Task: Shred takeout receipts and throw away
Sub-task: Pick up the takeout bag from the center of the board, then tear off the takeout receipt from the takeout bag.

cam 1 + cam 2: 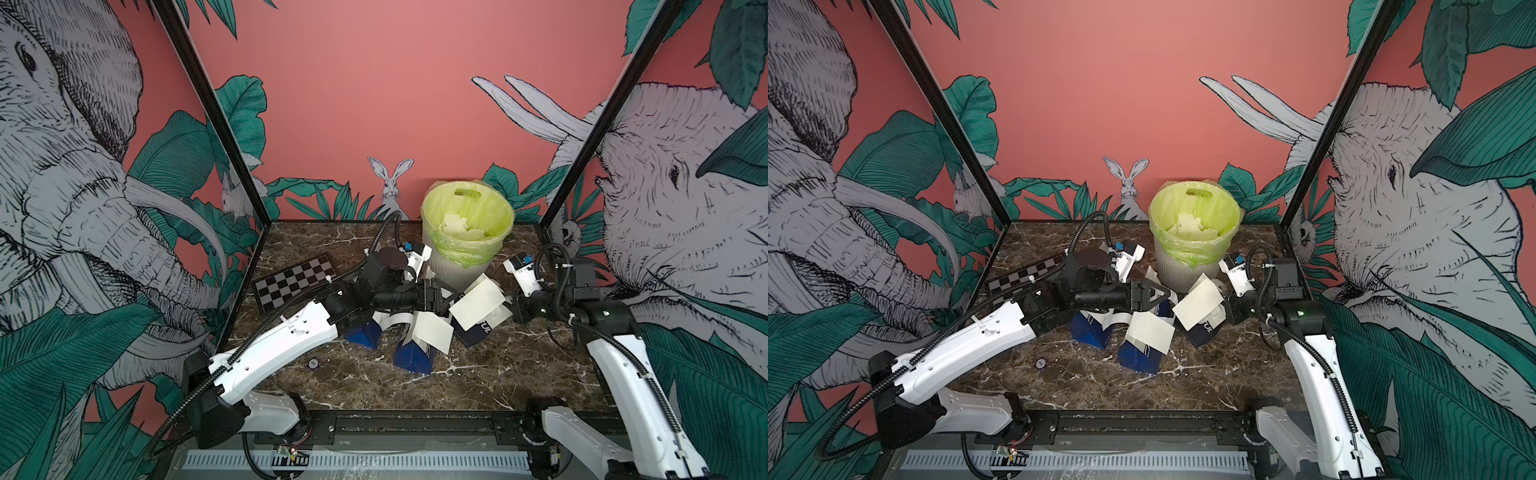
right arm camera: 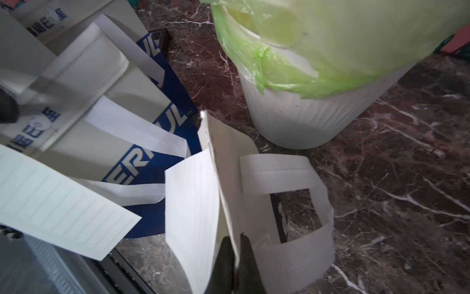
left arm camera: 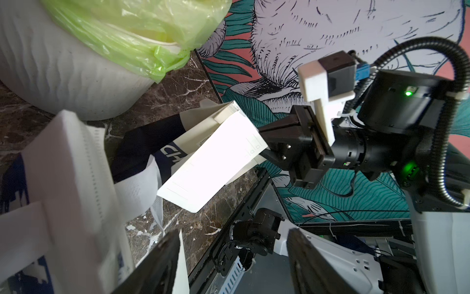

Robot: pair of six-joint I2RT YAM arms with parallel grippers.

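Note:
One takeout receipt (image 1: 478, 305) (image 1: 1198, 307), a white lined slip, lies tilted over the mouth of the right blue bag (image 1: 478, 332). My right gripper (image 1: 509, 301) (image 2: 235, 254) is shut on its right end, at the bag's rim; the slip (image 2: 190, 203) curves away from the fingers. The left wrist view shows the same slip (image 3: 213, 163) pinched. A second receipt (image 1: 432, 330) (image 2: 58, 201) rests on the middle bag (image 1: 411, 357). My left gripper (image 1: 442, 297) (image 3: 234, 254) stands open just left of the held slip, with nothing between its fingers.
A white bin (image 1: 461, 266) with a green liner stands right behind the bags and holds paper pieces. Another blue bag (image 1: 365, 332) lies under my left arm. A checkerboard (image 1: 295, 282) lies at the left, a small round disc (image 1: 313, 364) near the front.

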